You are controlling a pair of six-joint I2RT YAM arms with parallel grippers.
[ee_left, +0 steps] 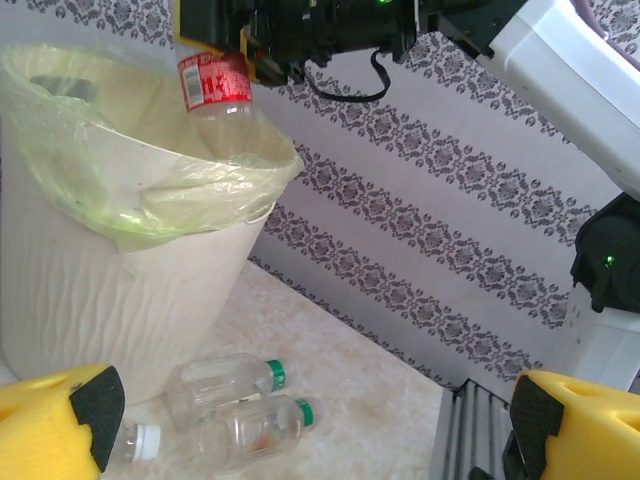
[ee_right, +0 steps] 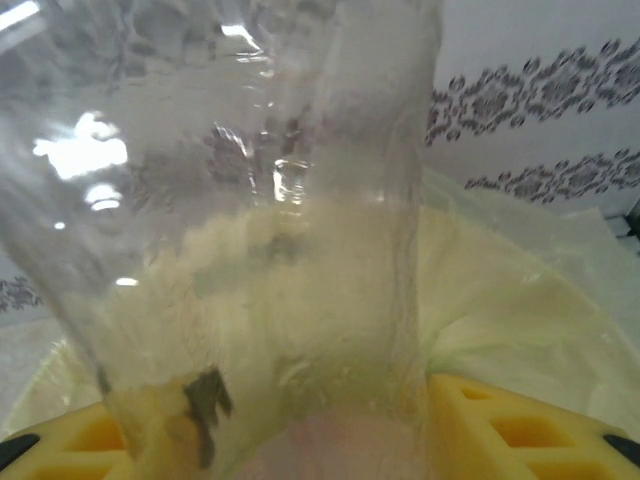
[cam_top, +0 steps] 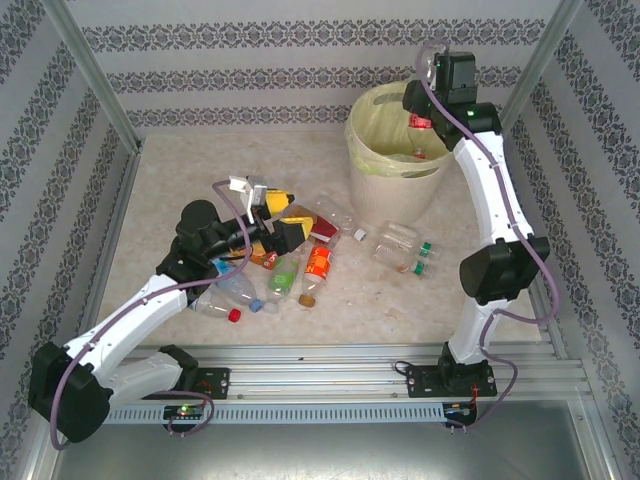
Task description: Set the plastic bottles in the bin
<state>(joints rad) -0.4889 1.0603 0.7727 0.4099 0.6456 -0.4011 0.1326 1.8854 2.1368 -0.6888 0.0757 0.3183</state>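
My right gripper point(cam_top: 422, 108) hangs over the mouth of the cream bin point(cam_top: 372, 190), opening around a clear red-labelled bottle point(cam_top: 420, 123). The left wrist view shows that bottle point(ee_left: 214, 84) hanging just above the bin's yellow liner point(ee_left: 150, 190). In the right wrist view the bottle point(ee_right: 250, 200) sits between my yellow fingers point(ee_right: 520, 430). My left gripper point(cam_top: 277, 222) is open over a pile of several bottles, among them a red-labelled point(cam_top: 322, 232), an orange point(cam_top: 317, 264) and a green one point(cam_top: 283, 276). Two clear green-capped bottles point(ee_left: 225, 385) lie by the bin's foot.
Patterned walls and metal frame posts point(cam_top: 90, 75) close in the table on three sides. The rail point(cam_top: 330, 375) holding both arm bases runs along the near edge. Bare tabletop point(cam_top: 180, 160) lies left of the bin.
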